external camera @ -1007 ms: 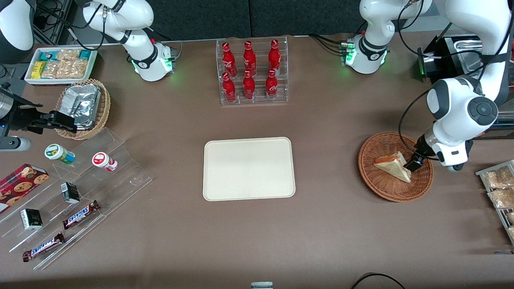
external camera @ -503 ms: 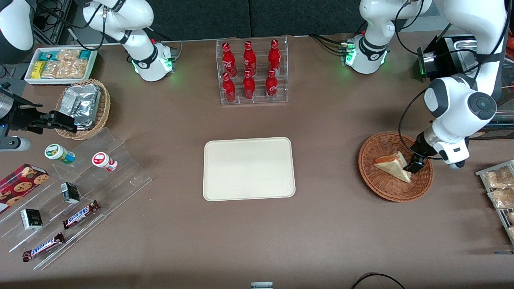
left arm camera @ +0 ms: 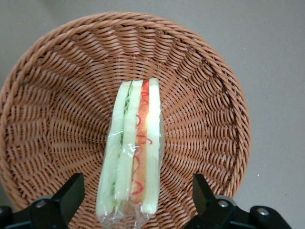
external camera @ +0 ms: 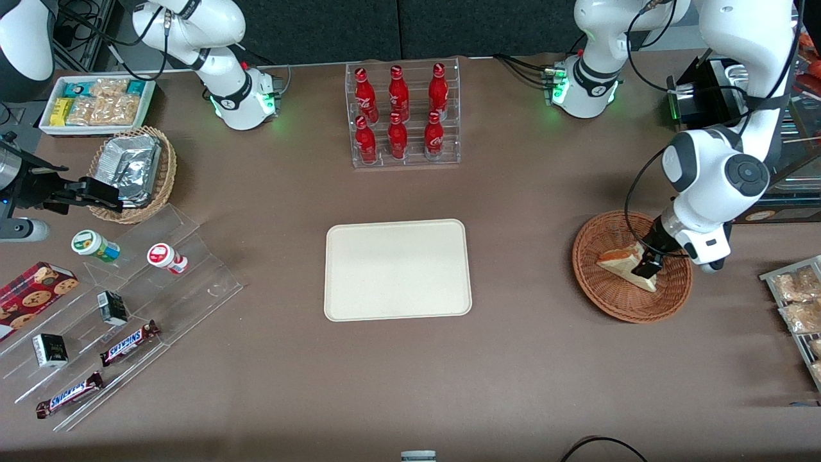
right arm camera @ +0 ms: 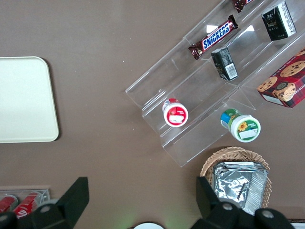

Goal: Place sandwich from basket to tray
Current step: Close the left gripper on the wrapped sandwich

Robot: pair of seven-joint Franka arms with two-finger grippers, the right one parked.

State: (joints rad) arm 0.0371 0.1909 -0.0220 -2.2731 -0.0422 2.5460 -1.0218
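Observation:
The sandwich (external camera: 617, 260), a plastic-wrapped white bread wedge with red-orange and green filling, lies in the round reddish-brown wicker basket (external camera: 606, 303) toward the working arm's end of the table. My left gripper (external camera: 645, 267) is above the basket, over the wedge. In the left wrist view the gripper (left arm camera: 136, 202) is open, with one black finger (left arm camera: 70, 193) on each side of the sandwich (left arm camera: 135, 152) and gaps between them; the basket's weave (left arm camera: 57, 119) surrounds it. The cream tray (external camera: 397, 269) lies at the table's middle and also shows in the right wrist view (right arm camera: 24, 100).
A clear rack of red bottles (external camera: 402, 115) stands farther from the front camera than the tray. A wire rack of snack bags (external camera: 798, 308) lies beside the basket at the table's edge. A tan basket of foil packets (external camera: 131, 170) and a clear stepped stand (external camera: 122, 308) lie toward the parked arm's end.
My left gripper has moved sideways toward the sandwich, from beside its wide end to over it, with the arm's wrist swinging along. The sandwich has not moved.

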